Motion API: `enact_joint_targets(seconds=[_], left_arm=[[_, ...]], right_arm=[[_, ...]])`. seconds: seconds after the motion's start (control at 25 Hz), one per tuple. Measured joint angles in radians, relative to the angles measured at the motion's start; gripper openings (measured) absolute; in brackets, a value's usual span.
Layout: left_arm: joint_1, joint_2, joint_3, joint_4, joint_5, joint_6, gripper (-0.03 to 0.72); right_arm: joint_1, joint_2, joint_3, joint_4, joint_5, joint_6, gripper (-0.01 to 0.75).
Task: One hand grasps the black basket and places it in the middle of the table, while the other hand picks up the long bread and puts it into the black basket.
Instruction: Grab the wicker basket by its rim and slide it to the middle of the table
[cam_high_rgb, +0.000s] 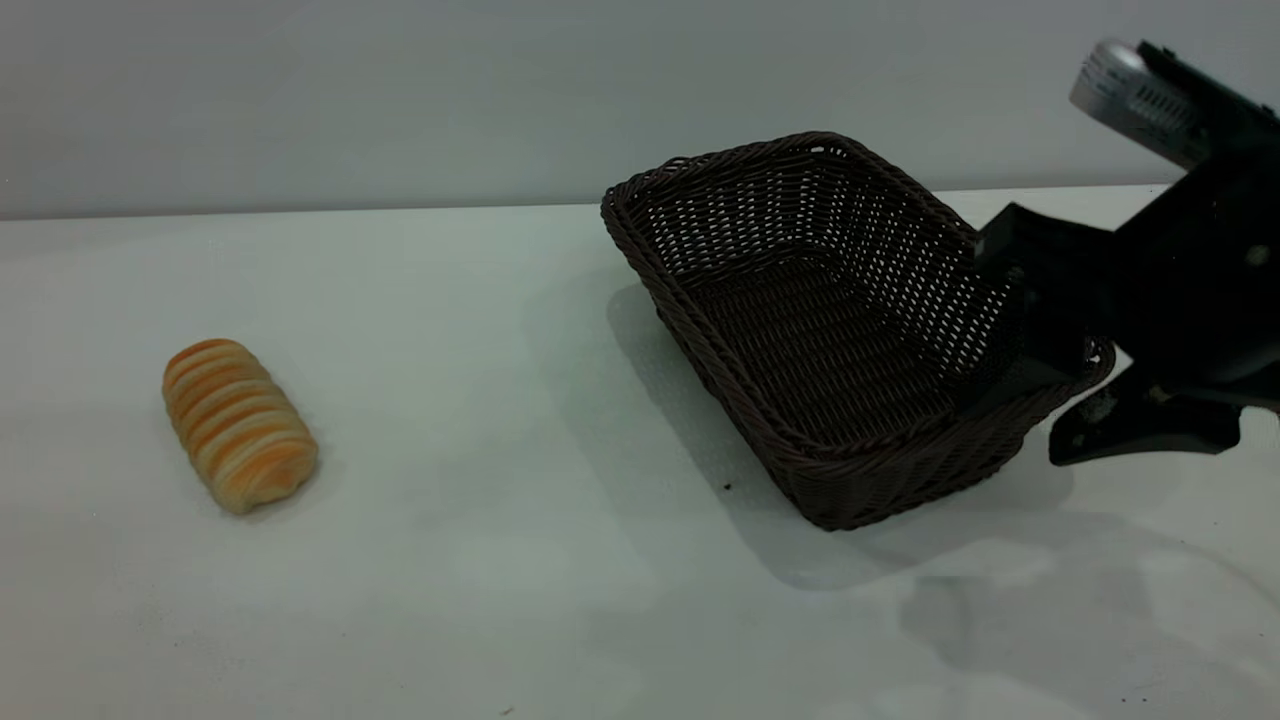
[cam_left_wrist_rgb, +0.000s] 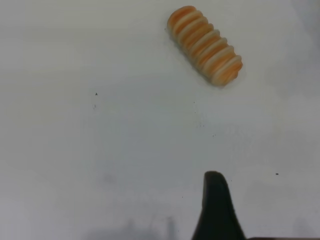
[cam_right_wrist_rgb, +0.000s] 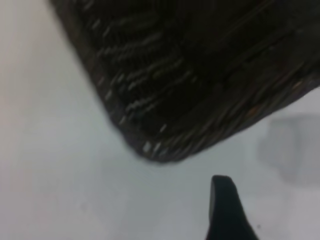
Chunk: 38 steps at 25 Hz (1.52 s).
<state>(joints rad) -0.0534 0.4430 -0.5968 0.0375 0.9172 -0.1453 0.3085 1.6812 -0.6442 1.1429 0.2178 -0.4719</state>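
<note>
Fingers of the right gripper were part open by the rim of the black basket. Beyond it, well apart across the table, lay the long bread. Whether the left gripper was clenched or released could not be told.

Robot lab tabletop, plain pale table, bare grey wall, black robot arm

A dark woven basket sits tilted at centre-right of the frame; a striped orange bread roll lies at lower left on the pale table.
</note>
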Motion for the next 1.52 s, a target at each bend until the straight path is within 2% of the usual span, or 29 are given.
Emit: enact_joint_targets(seconds=[0.2, 1.0, 1.52], left_arm=[[0.000, 0.000, 0.000, 0.000, 0.001, 0.000, 0.539], [0.000, 0.000, 0.000, 0.000, 0.003, 0.000, 0.539], [0.000, 0.000, 0.000, 0.000, 0.003, 0.000, 0.539]], right_arm=[[0.000, 0.067, -0.014, 0.054, -0.066, -0.001, 0.474], [0.000, 0.222, -0.154, 0.156, -0.056, -0.002, 0.474], [0.000, 0.223, -0.158, 0.214, -0.036, -0.001, 0.449]])
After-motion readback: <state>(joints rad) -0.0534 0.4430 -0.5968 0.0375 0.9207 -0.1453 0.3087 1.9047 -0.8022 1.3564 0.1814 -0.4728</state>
